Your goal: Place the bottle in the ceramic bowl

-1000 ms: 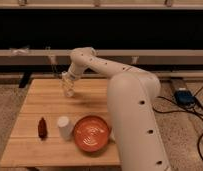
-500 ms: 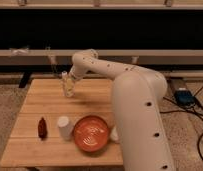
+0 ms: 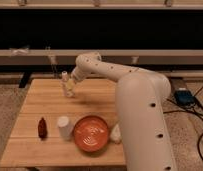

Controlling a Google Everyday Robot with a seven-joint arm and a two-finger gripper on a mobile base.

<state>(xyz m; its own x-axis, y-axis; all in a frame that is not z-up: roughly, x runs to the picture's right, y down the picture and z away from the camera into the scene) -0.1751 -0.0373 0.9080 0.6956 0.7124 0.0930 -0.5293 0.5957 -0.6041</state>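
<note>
Gripper: the gripper hangs at the far, left-hand part of the wooden table, at the end of the white arm reaching in from the right of the view.
Jaws: spread wide, standing at the bottle's sides. Whether they already touch it is hard to make out from here.
Bottle: the bottle stands right at the gripper, its pale neck showing just above and left of the fingers. Its long axis is upright or close to it.
Bowl: the ceramic bowl sits empty near the table's front edge, well apart from the bottle, nearer the camera and to the right.
Key relation: the bottle is already between the jaws, so the coming move likely turns on closing, lifting straight up, then carrying it forward and rightward to the bowl.
Obstacles: a white cup stands just left of the bowl, almost touching its rim. A dark bottle stands farther left. Both lie off the direct line but close to its end.
Open room: bare wood between bottle and bowl leaves the path free.
Edges: the bottle stands near the table's back edge, so a sideways nudge could tip it. The robot's own body crowds the bowl's right side.
</note>
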